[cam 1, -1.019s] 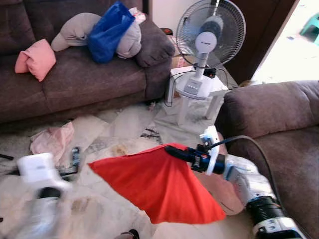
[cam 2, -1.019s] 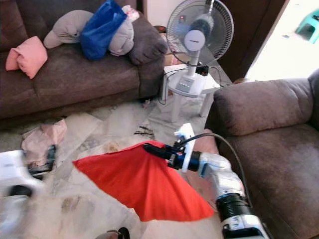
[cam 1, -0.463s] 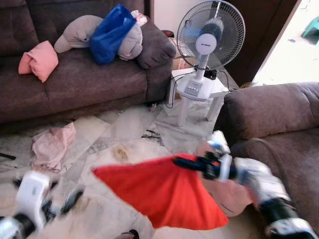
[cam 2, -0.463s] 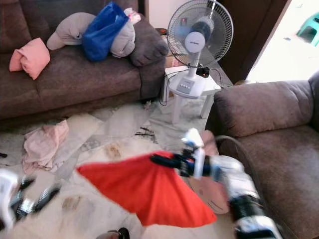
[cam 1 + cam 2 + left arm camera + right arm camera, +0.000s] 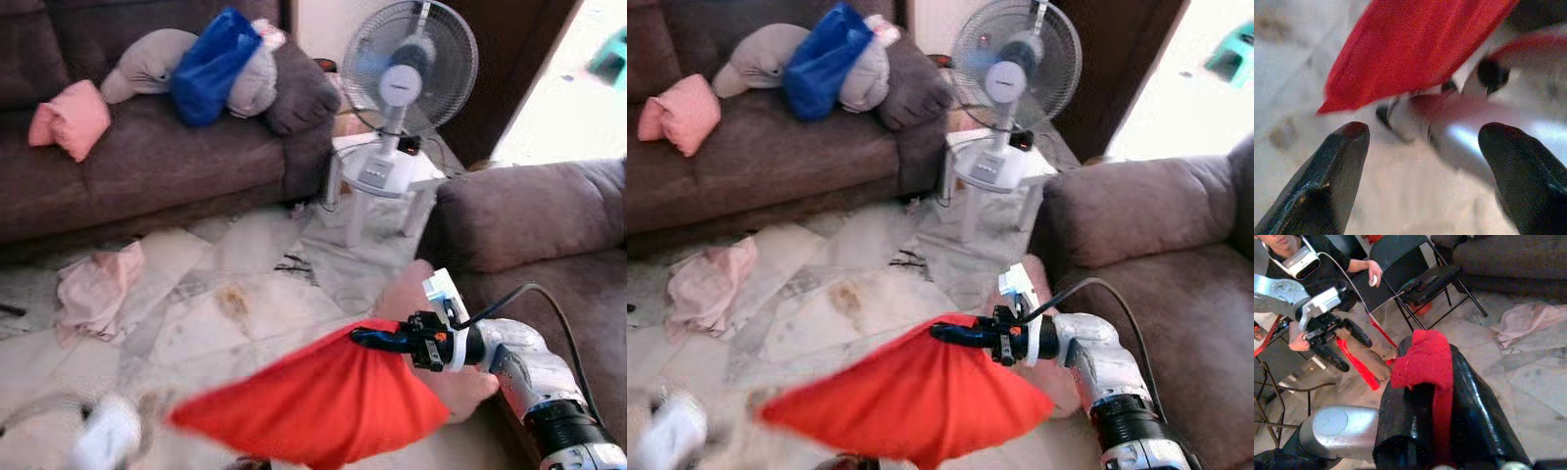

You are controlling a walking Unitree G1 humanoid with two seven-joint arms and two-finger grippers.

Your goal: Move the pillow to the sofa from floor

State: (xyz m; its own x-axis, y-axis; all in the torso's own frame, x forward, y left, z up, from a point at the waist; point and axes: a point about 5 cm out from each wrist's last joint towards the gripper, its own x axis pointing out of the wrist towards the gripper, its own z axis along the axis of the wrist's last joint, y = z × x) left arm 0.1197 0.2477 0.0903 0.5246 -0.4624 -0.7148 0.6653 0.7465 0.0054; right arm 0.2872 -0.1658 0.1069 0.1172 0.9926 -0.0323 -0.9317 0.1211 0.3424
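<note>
We see red pillow (image 5: 323, 406) hanging limp off the floor (image 5: 245, 294), one corner pinched, just beside brown sofa (image 5: 549, 235).

We note red pillow (image 5: 328, 406) matt woven cloth; sofa (image 5: 147, 157) brown napped fabric; floor (image 5: 245, 294) glossy marble tile; fan (image 5: 407, 69) smooth plastic.

— Where is the pillow (image 5: 323, 411)?
— Low in front, off the floor (image 5: 245, 264), one corner pinched between the right gripper (image 5: 364, 338)'s fingers; that arm reaches in from the right.
— And behind it?
— A long sofa (image 5: 147, 157) at the back left with a heap of bedding (image 5: 196, 64) and a small cushion (image 5: 71, 116) on it. A fan (image 5: 407, 73) stands on a stool (image 5: 377, 181) to its right.
— On the right?
— A second sofa (image 5: 529, 215), just beside the arm. A crumpled cloth (image 5: 96, 289) lies on the floor at left; the left gripper (image 5: 1420, 147) hangs low to the left of the pillow.
</note>
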